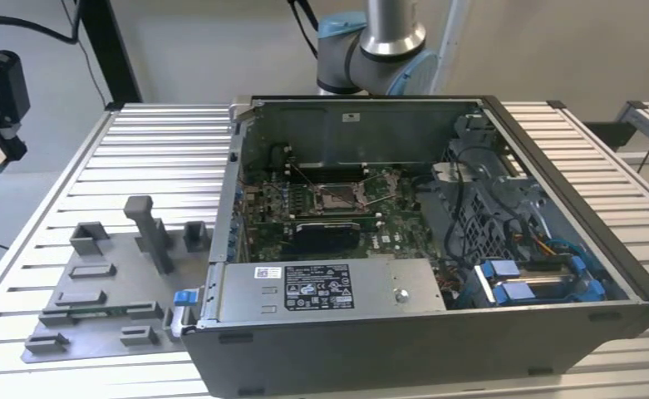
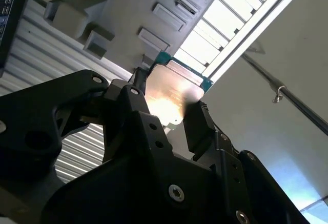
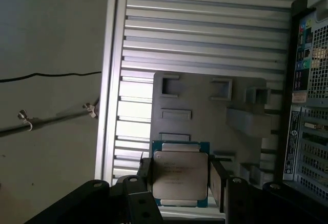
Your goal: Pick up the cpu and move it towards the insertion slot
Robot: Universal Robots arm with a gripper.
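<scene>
Black and angular, the gripper (image 1: 1,116) hangs at the exterior view's far left, raised clear of the ribbed aluminium table (image 1: 158,133). In both wrist views its 2 fingers (image 3: 218,183) are clamped on opposite edges of the cpu (image 3: 180,171). The chip's silvery top faces the first wrist camera, with a thin teal-green border around it. In the second wrist view the cpu (image 2: 171,93) catches a bright glare between the same dark fingers (image 2: 197,126). So the chip is in the gripper, in the air, with the grey fixture plate (image 3: 205,116) well apart behind it.

Moving right in the exterior view, the fixture plate (image 1: 102,307) lies flat on the table and carries several upright blocks, the tallest a slim post (image 1: 147,229). Just beside it stands the open computer case (image 1: 413,349). Inside, on the green motherboard (image 1: 396,237), the insertion slot (image 1: 339,196) shows a silvery frame around a brownish centre. A black rectangular block (image 1: 324,237) sits just on the camera's side of it. The slot is well apart from the gripper and its cpu. Further right are loose cables (image 1: 474,166) and blue-tabbed drive bays (image 1: 523,278). Behind the case rises the arm base (image 1: 369,41).
</scene>
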